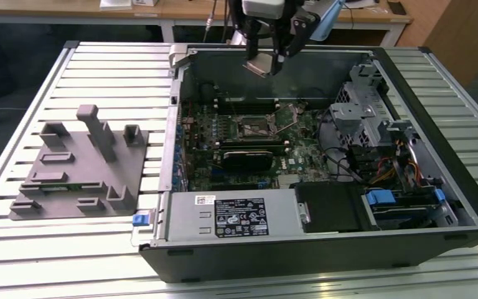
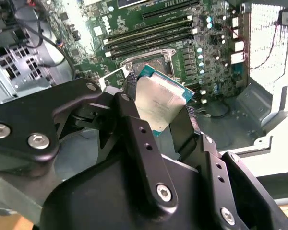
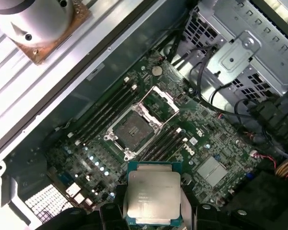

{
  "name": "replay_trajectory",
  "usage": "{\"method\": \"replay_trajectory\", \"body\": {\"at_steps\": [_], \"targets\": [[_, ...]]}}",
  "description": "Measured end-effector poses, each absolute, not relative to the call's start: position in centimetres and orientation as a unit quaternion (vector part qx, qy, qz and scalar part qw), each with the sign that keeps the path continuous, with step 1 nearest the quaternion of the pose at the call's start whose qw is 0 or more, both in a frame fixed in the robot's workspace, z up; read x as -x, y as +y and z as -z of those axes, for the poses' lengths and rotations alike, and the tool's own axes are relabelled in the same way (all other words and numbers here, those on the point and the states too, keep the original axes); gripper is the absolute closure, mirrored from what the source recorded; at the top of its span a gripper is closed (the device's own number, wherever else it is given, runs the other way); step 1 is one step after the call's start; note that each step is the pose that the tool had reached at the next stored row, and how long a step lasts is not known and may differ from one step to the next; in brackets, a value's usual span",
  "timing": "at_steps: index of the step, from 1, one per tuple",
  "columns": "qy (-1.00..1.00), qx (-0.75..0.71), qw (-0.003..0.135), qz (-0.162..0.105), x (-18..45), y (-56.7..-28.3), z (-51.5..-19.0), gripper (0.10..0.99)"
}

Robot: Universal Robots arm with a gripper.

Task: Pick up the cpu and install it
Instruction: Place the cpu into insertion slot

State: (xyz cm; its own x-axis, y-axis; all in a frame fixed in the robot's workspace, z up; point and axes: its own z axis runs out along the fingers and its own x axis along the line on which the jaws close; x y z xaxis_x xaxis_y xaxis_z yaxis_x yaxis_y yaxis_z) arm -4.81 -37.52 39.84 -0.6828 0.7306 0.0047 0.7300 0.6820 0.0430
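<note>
Locate the gripper [image 1: 264, 62] at upper centre of the exterior view, above the far wall of the open computer case [image 1: 405, 68].

Jaw state: clamped on two opposite edges of the cpu [image 1: 260, 64], with one black finger [image 2: 129, 103] against each side in the second wrist view.

Cpu position: in the air between the fingertips, tilted, clear of the motherboard [image 1: 305, 149] and well apart from the socket [image 1: 250, 128]. See the pale metal top and the green rim of the cpu [image 2: 161, 100] in the second wrist view, and the same face of the cpu [image 3: 152, 200] in the first wrist view.

Find the socket [image 3: 133, 130] in the first wrist view as a dark square inside a metal frame, flanked on two sides by rows of memory slots [image 3: 105, 112].

Other items in the exterior view:
- Grey fixture [image 1: 81, 168] with upright posts, at the exterior view's left, on the slatted table [image 1: 98, 62], beside the case.
- Power supply [image 1: 234, 215] with white label, inside the case along the near wall.
- Metal drive cage [image 1: 363, 106], inside the case at the exterior view's right.
</note>
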Motion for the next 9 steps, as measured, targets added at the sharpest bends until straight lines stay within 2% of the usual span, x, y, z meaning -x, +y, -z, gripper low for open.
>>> {"method": "replay_trajectory", "body": {"at_steps": [9], "targets": [[0.885, -0.465, 0.008, -0.020, 4.81, -37.51, -39.58, 0.557]]}}
